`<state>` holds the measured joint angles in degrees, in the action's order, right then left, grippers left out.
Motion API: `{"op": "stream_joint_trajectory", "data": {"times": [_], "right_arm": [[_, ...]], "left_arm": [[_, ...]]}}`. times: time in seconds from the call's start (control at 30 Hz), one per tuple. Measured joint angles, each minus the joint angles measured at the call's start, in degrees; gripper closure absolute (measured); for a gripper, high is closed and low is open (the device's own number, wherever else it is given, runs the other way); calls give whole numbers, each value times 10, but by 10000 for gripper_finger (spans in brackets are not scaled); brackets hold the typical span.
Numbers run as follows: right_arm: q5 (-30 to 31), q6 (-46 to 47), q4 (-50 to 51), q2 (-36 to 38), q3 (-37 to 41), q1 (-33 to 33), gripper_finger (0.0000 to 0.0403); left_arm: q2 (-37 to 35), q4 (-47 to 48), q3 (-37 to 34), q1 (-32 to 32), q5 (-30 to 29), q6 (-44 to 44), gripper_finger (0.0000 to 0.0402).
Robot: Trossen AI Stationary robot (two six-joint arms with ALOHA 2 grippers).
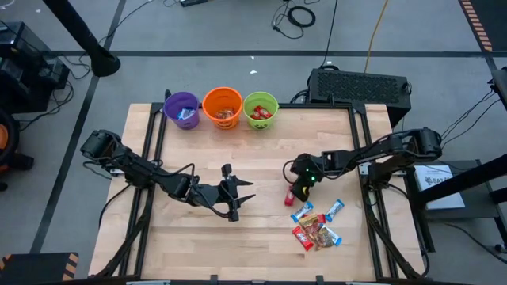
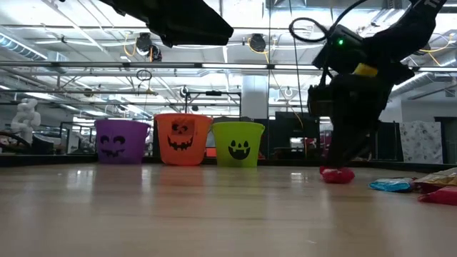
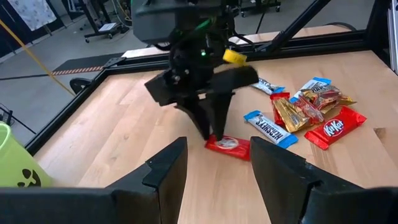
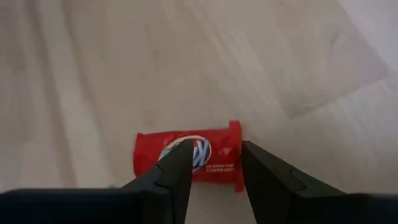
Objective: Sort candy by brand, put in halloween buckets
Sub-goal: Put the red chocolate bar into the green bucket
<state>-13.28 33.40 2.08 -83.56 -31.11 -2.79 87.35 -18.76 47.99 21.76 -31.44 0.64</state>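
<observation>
The right hand (image 4: 211,168) stands over a red candy bar (image 4: 186,155) on the table (image 1: 238,229), right of centre, fingers half open astride it, not yet gripping. It should go lower, then close across the wrapper's middle. The left hand (image 1: 235,198) waits open, empty.

hidden: red candy (image 4: 186,154) part-covered by right claw (image 4: 214,163) fingers | bucket contents unclear (high view)
</observation>
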Motion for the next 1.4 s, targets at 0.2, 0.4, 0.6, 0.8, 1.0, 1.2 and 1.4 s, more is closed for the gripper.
{"op": "stream_joint_trajectory", "data": {"times": [0.2,0.4,0.6,0.8,1.0,1.2,1.4], "right_arm": [[19,-1,7,21,0,20,290],[35,3,16,15,0,38,358],[98,17,28,14,0,61,353],[105,22,27,14,-1,68,287],[118,24,29,14,-1,68,288],[121,12,29,14,-1,68,385],[129,-7,28,15,-1,66,401]], "left_arm": [[0,0,0,0,0,-1,219],[0,0,0,0,0,-1,219],[0,0,0,0,0,-1,219],[0,0,0,0,0,-1,219],[0,0,0,0,0,-1,219],[0,0,0,0,0,-1,219],[0,0,0,0,0,-11,219]]}}
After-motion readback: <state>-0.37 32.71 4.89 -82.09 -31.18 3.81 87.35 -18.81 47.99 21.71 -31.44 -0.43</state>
